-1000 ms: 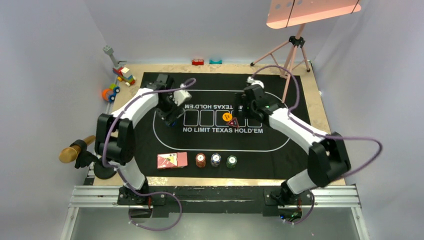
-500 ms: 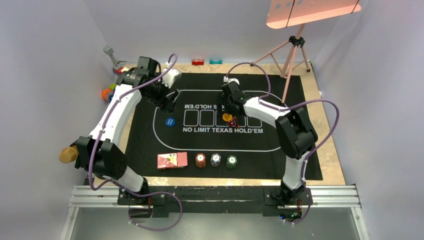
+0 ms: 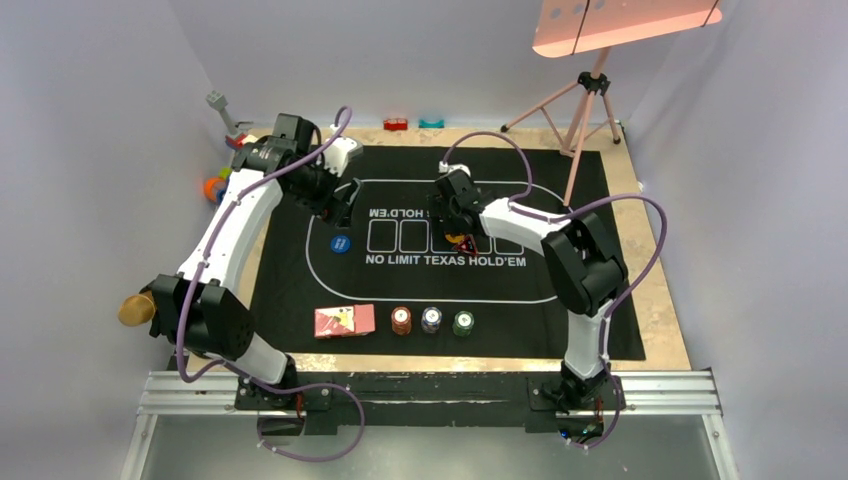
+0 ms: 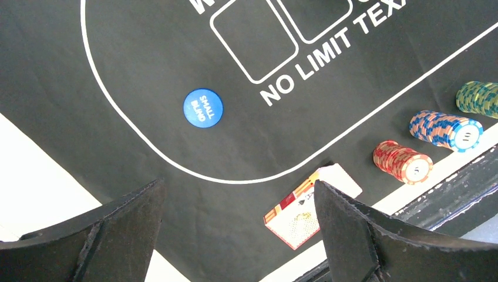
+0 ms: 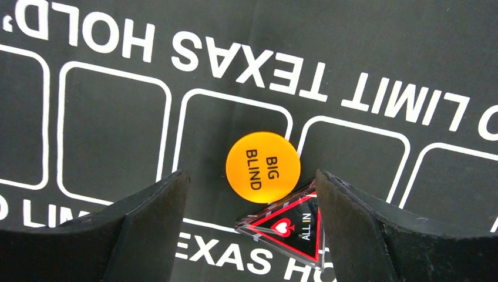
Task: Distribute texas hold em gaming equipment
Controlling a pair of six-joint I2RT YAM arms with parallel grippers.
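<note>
My left gripper (image 3: pixel 335 205) (image 4: pixel 238 185) is open and empty, above the left end of the black mat (image 3: pixel 600 300). A blue "SMALL BLIND" disc (image 3: pixel 341 243) (image 4: pixel 202 108) lies flat below it. My right gripper (image 3: pixel 455 228) (image 5: pixel 251 176) is open, low over an orange "BIG BLIND" disc (image 5: pixel 263 167) and a dark red-edged "ALL IN" triangle (image 5: pixel 290 226) that touches the disc. The triangle lies close to the right finger. A red-backed card deck (image 3: pixel 344 320) (image 4: pixel 302 217) and red (image 3: pixel 401 320), blue-grey (image 3: pixel 431 319) and green (image 3: pixel 463 322) chip stacks stand along the near edge.
Colourful toy blocks (image 3: pixel 245 150) and a round toy (image 3: pixel 218 185) lie off the mat at back left. Small red (image 3: pixel 396 124) and teal (image 3: pixel 431 123) blocks sit at the far edge. A pink tripod (image 3: pixel 585 110) stands at back right.
The left arm has drawn back and up, leaving the blue disc on the mat. The right arm has folded inward and its gripper has moved left over the orange disc and triangle.
</note>
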